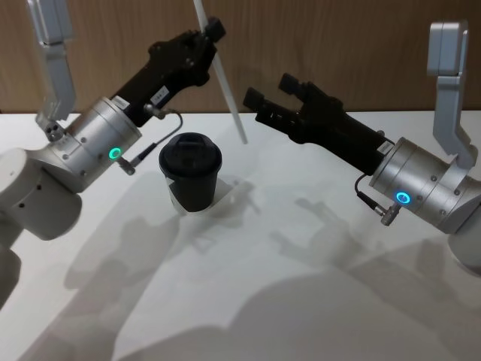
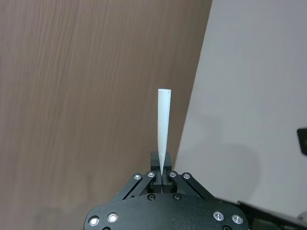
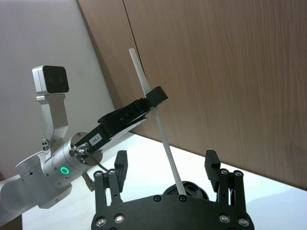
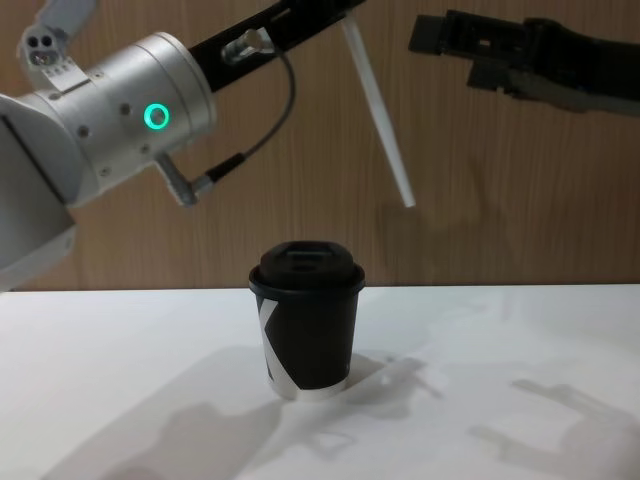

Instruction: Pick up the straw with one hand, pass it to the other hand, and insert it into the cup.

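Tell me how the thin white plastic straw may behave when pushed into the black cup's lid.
Probably stiff: the thin white plastic straw is straight though the left end effector grips only its upper part, the right end effector open nearby. Being smooth, it might pivot or slip in that grip. The black paper cup stands free; a sideways push could tip it.
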